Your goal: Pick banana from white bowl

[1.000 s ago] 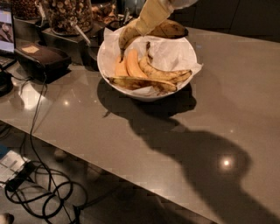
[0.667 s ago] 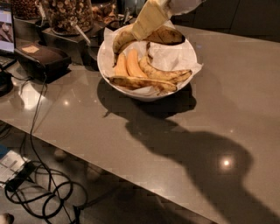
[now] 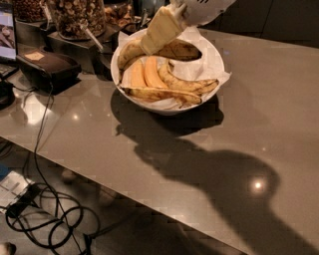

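Observation:
The white bowl [image 3: 164,108], lined with crinkled white paper, stands on the grey counter at the back middle and holds several bananas. Two smooth yellow bananas [image 3: 144,73] lie at its left centre. Speckled ones [image 3: 192,85] lie to the front and right. A curved banana [image 3: 127,52] arcs across the back of the bowl, yellow at its left end and brown towards the right. My gripper [image 3: 152,45], cream coloured below a white arm, reaches down from the top, holds this back banana and hides its middle.
Glass jars of nuts [image 3: 75,15] stand behind the bowl at the left on a dark tray. A dark box [image 3: 47,67] with a cable sits left of the bowl. A screen edge [image 3: 6,30] is at far left. Cables [image 3: 45,214] lie on the floor below the counter edge.
The gripper has carried the back banana a little to the left and towards the front. More of that banana shows across the back of the bowl. The other bananas have not moved.

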Controlling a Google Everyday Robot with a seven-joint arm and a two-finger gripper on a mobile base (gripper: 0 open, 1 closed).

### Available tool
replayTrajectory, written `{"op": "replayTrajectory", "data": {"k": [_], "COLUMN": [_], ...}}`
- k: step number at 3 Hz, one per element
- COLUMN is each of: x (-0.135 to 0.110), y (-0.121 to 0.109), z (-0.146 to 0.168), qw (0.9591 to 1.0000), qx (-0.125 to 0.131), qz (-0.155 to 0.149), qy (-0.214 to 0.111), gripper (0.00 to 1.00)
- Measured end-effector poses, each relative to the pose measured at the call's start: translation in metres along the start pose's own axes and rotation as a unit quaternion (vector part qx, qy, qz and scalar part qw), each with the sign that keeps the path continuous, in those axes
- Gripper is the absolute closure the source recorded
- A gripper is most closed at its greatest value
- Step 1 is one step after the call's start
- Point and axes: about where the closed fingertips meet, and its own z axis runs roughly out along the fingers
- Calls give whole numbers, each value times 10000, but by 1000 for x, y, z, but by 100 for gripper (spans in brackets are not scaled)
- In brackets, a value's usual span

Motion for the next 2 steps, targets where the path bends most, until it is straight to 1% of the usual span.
{"op": "replayTrajectory", "data": {"k": [1,2], "x": [10,20], "y": [25,42], "z": [24,42], "qw": [9988,9965], "qx": [-462,-783], "qz": [140,213], "qy": [68,199], "gripper": [100,100]}}
